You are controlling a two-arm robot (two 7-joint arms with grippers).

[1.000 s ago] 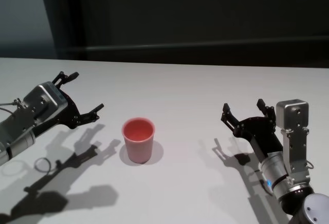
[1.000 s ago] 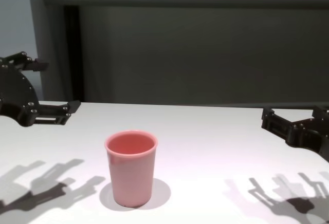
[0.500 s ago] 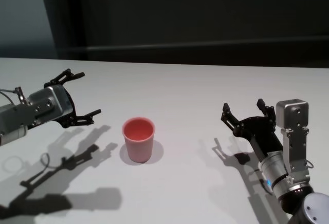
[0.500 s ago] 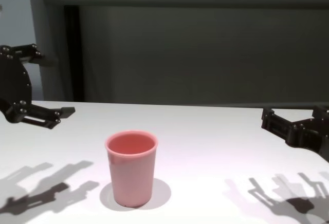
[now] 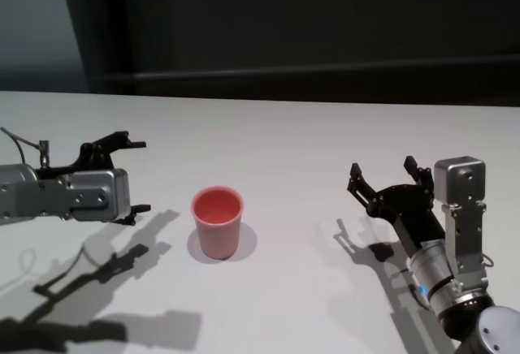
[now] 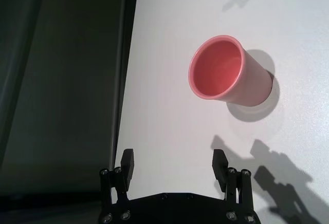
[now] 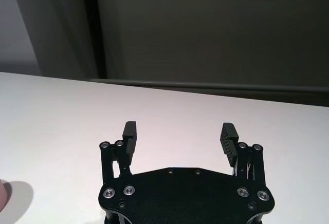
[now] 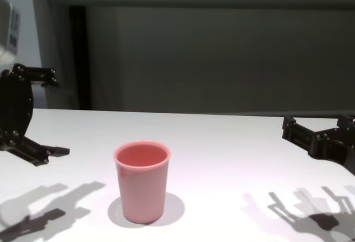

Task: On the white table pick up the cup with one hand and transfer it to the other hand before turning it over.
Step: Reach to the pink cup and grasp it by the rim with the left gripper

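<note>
The pale pink cup (image 5: 217, 222) stands upright, mouth up, on the white table (image 5: 284, 143), left of centre. To its left my left gripper (image 5: 140, 175) hovers open above the table and points sideways at the cup, a short gap away, touching nothing. The left wrist view shows the cup (image 6: 229, 75) ahead of the open, empty left gripper (image 6: 174, 158). My right gripper (image 5: 383, 169) rests open and empty well to the cup's right. In the chest view the cup (image 8: 141, 181) stands between the left gripper (image 8: 58, 114) and the right gripper (image 8: 319, 124).
A dark wall (image 5: 309, 37) rises behind the table's far edge (image 5: 284, 98). Bare tabletop (image 8: 233, 159) lies between the cup and the right gripper. A thin cable (image 5: 20, 144) loops off the left arm. Arm shadows fall across the near left tabletop.
My left gripper has rolled and swung from pointing away to pointing sideways at the cup, sinking a little lower. The cup and the right arm have stayed still.
</note>
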